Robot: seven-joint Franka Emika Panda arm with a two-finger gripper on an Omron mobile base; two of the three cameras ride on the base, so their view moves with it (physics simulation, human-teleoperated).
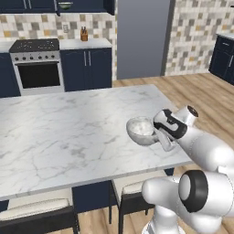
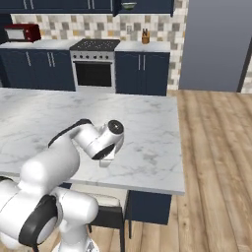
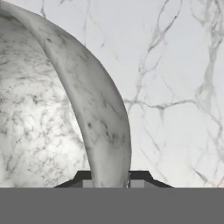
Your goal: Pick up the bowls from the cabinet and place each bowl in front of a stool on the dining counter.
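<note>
One long slab, the dining counter (image 1: 68, 132), takes up most of the left base view, white marble with grey veins over a navy base. Two stools are tucked under its near edge: one stool (image 1: 132, 188) almost beneath the arm, the other stool (image 1: 34, 210) well off to the left.

One marbled stone bowl (image 1: 140, 130) sits over the counter's near right part, close to the edge and roughly in line with the nearer stool. I cannot tell whether its foot touches the marble or hangs just above it.

The gripper (image 3: 112, 178) is clamped on the bowl's rim: in the hand view the rim wall rises straight up between the two dark tips, one finger inside the bowl and one outside. The bowl's hollow lies to one side of the fingers, bare counter to the other.

The coming move likely turns on that relation: the bowl hangs off to one side of the pinch, so it should go down level until the foot rests flat before the fingers part.
</note>
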